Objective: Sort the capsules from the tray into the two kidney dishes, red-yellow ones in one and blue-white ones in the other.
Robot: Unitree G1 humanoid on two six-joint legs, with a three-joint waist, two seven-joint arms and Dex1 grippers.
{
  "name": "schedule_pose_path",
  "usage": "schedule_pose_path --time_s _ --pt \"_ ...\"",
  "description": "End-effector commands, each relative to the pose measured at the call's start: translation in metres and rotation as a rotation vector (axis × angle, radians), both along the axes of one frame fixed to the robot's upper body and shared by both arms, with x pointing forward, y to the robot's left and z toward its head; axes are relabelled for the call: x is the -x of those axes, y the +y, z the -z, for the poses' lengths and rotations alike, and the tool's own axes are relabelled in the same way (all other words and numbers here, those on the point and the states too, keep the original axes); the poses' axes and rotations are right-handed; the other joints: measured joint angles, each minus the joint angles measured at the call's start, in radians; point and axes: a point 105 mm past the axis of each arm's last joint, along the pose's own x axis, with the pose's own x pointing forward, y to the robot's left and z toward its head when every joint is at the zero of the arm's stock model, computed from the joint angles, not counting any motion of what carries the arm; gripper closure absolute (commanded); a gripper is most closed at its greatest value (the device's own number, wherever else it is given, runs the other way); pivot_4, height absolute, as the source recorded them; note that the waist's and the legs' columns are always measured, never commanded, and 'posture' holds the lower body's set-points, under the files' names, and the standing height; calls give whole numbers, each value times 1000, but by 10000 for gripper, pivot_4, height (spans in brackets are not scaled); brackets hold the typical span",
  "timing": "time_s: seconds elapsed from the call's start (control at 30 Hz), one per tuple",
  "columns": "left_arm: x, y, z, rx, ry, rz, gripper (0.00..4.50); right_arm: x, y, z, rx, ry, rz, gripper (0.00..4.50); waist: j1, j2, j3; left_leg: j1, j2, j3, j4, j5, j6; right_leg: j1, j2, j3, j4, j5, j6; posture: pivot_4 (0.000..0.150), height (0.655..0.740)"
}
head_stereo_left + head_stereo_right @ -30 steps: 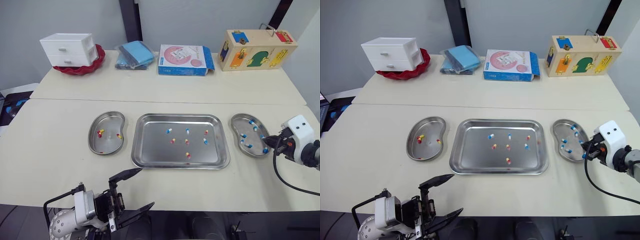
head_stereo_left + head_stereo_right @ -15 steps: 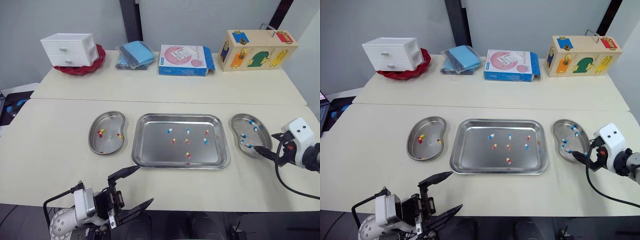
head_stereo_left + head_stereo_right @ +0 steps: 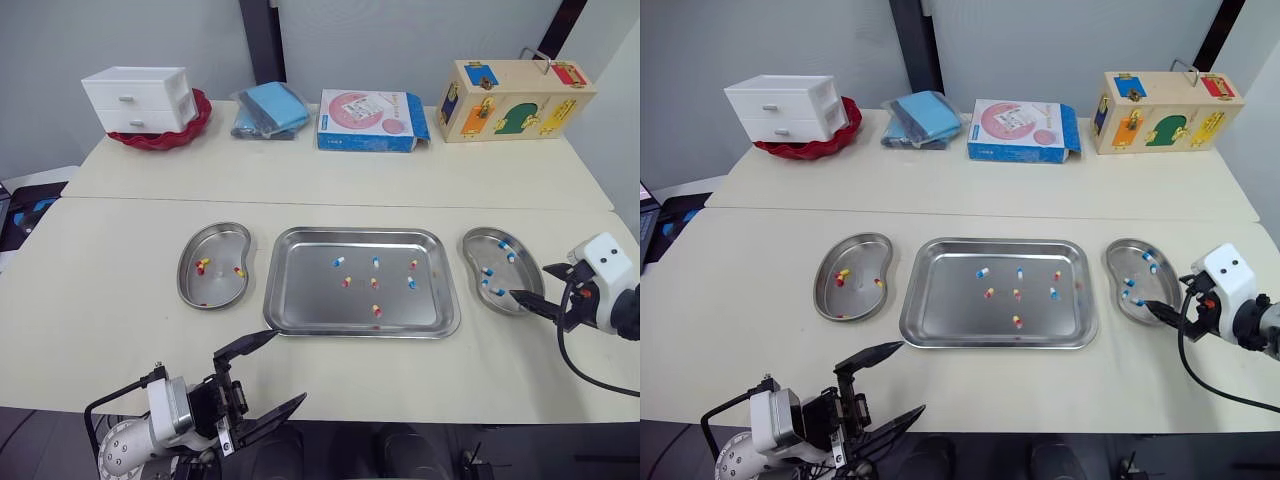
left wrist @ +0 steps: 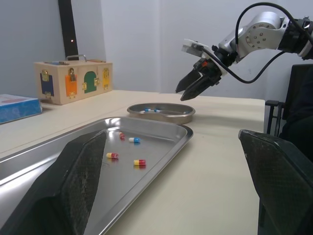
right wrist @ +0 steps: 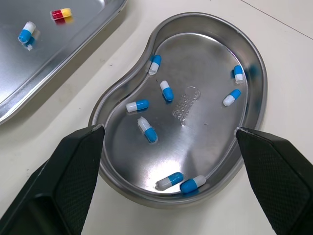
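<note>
1. Desk: pale top. A seam runs across it beyond the dishes.
2. Tray: steel, rectangular, at desk centre, long side parallel to the near edge.
3. Far edge items, R to L:
   - wooden latch box at the far R corner;
   - blue carton at mid far edge;
   - blue packet just L of the carton;
   - white drawer unit sitting in a red bowl at the far L corner.
4. Left kidney dish: just beside the tray's L side, not touching it. Holds a few red-yellow capsules.
5. Right kidney dish: just beside the tray's R side. Holds eight blue-white capsules, scattered.
6. Left gripper: at the desk's near edge, L of centre. Fingers spread wide, nothing between them.
7. Right gripper: near the desk's R edge, above the near rim of the right kidney dish, clear of the steel. Fingers released, spread apart, grasping nothing.
8. Loose capsules: in the tray's centre and R half, well spaced. At least 3 blue-white and 4 red-yellow can be counted.
</note>
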Motion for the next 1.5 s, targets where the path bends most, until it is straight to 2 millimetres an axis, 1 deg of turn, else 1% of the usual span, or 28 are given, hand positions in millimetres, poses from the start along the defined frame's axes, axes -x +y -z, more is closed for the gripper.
schedule_pose_path --time_s 0.03,0.17,0.23,0.33,0.4,0.47,0.57,0.6,0.7,0.77,0.83,0.9,1.0,1.27,1.43,1.5 --pt "-4 4 -4 -7 -14 -29 0 1 2 -11 15 -44 -33 222 0 0 0 0 0 0 0 0 0 0 0 0 0 0 0 1500 7400" --pt "-10 15 -6 -23 33 -84 0 9 8 -12 -28 -41 -106 222 3 0 0 0 0 0 0 0 0 0 0 0 0 0 0 1500 7400" --pt "-13 24 -6 -44 66 -121 0 16 10 -12 -39 -31 -157 222 5 0 0 0 0 0 0 0 0 0 0 0 0 0 0 1500 7400" --pt "-15 43 -5 -100 179 -176 0 27 13 -16 -64 -44 -247 222 5 0 0 0 0 -1 0 0 0 1 0 -1 0 0 0 1500 7400" --pt "-23 62 -6 -172 222 -221 0 39 16 -13 -71 4 -325 222 5 1 0 1 0 -1 0 0 0 1 0 -1 0 0 0 1500 7400" --pt "-36 84 -16 -212 254 -301 0 50 17 -9 -75 58 -386 222 8 1 0 2 0 -1 0 0 0 3 0 -1 0 0 0 1500 7400" --pt "-41 105 -25 -296 327 -353 0 59 17 -5 -71 90 -443 222 7 0 1 4 0 -2 1 0 0 6 0 -2 0 0 0 1500 7400" --pt "-44 121 -30 -337 359 -401 0 64 17 -2 -62 87 -468 222 6 0 1 4 0 -2 1 0 0 6 0 -2 0 0 0 1500 7400" --pt "-45 161 -37 -443 460 -519 0 75 16 9 -52 87 -520 222 5 0 1 4 1 -2 -1 0 0 5 0 -2 -1 0 0 1500 7400" --pt "-40 185 -35 -506 539 -581 0 80 15 15 -50 67 -535 222 5 0 1 4 1 -1 -1 0 0 5 0 -2 -1 -1 0 1500 7400" --pt "-35 204 -32 -576 592 -621 0 80 12 19 -46 15 -537 222 1 1 2 4 1 -1 -2 0 0 5 0 -2 -2 -1 0 1500 7400" --pt "-33 216 -32 -611 613 -644 0 80 11 24 -43 14 -540 222 -3 1 2 5 0 0 -2 0 0 5 0 -1 -2 -1 0 1500 7400" --pt "-36 222 -34 -633 621 -649 0 80 10 28 -50 10 -541 222 -6 1 2 5 1 0 -2 0 0 5 0 -1 -2 -1 0 1500 7400" --pt "-44 213 -34 -629 607 -618 0 83 11 31 -59 10 -541 222 -5 1 2 5 1 0 -3 0 0 5 0 -2 -2 -1 0 1500 7400" --pt "-52 195 -33 -626 581 -544 0 89 22 35 -104 -15 -565 222 -3 1 2 5 1 -1 -3 0 0 5 0 -2 -2 -1 0 1500 7400" --pt "-59 180 -37 -613 573 -499 0 94 34 36 -146 -53 -594 222 -3 1 2 5 1 -1 -3 0 0 5 0 -2 -2 -1 0 1500 7400"
